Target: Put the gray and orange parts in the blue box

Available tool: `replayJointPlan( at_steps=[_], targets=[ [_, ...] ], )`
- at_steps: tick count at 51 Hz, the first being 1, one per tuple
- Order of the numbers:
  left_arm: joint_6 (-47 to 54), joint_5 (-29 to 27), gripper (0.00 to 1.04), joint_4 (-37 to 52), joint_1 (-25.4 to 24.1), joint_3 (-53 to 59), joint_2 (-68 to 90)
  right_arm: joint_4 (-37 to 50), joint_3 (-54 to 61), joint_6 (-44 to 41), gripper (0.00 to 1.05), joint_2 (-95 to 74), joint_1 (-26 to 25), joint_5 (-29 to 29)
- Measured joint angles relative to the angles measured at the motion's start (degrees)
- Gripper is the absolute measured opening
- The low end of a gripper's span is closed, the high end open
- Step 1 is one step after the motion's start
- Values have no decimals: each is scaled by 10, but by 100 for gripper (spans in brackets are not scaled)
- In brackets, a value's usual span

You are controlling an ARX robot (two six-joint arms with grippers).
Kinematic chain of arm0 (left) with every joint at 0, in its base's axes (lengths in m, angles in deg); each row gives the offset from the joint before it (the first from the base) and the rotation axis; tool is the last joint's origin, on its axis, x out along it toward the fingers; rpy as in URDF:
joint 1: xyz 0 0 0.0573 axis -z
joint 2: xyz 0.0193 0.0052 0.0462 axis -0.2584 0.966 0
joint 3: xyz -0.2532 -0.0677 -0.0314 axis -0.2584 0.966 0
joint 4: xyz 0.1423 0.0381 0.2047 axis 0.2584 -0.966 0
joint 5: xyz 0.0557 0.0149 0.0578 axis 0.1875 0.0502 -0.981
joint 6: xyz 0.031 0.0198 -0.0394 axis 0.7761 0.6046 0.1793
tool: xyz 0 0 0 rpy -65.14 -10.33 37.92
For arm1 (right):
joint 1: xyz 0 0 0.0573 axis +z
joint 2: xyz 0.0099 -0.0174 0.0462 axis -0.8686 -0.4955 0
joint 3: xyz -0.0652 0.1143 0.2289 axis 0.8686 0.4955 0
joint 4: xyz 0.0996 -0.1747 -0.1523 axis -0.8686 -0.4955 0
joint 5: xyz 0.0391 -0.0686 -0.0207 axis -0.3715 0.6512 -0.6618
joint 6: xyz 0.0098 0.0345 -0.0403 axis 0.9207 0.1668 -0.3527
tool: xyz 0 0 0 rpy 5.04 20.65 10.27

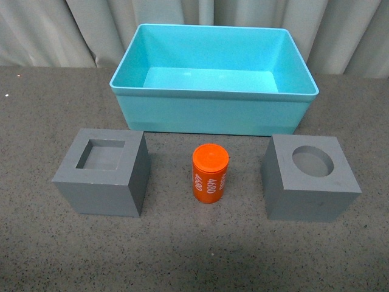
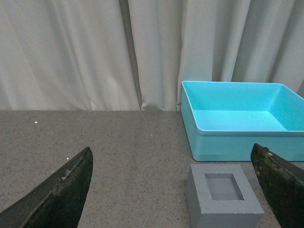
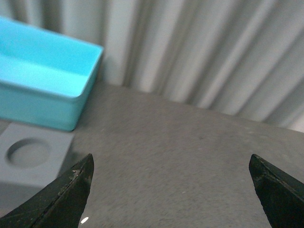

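The blue box (image 1: 213, 115) stands empty at the back middle of the table. In front of it, in a row, stand a gray cube with a square recess (image 1: 104, 172) at the left, an orange cylinder (image 1: 210, 173) printed "4680" in the middle, and a gray cube with a round recess (image 1: 310, 177) at the right. Neither arm shows in the front view. My left gripper (image 2: 173, 192) is open and empty above the table; the square-recess cube (image 2: 222, 202) stands beyond and below its fingertips, with the box (image 2: 237, 137) behind. My right gripper (image 3: 171, 194) is open and empty over bare table, the round-recess cube (image 3: 31, 164) beside it.
A pale curtain (image 1: 61, 30) hangs behind the table. The dark speckled tabletop (image 1: 194, 255) stretches in front of the parts and to both sides of the box.
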Motion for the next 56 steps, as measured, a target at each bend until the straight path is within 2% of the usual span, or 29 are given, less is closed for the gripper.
replayJointPlan(
  at_steps=[6,15,24,37,53,56],
  targets=[
    [0,0,98,0,0,0,0,57,-23,-4,95,-131,18,-33],
    [0,0,98,0,0,0,0,223,-106,42,95,-463,30,-53],
    [0,0,98,0,0,0,0,205,-205,107,95,-701,33,-83],
    [0,0,98,0,0,0,0,176,-278,153,95,-816,32,-121],
    [0,0,98,0,0,0,0,180,-319,202,95,-901,42,-135],
    [0,0,98,0,0,0,0,181,-327,215,89,-909,45,-136]
  ],
)
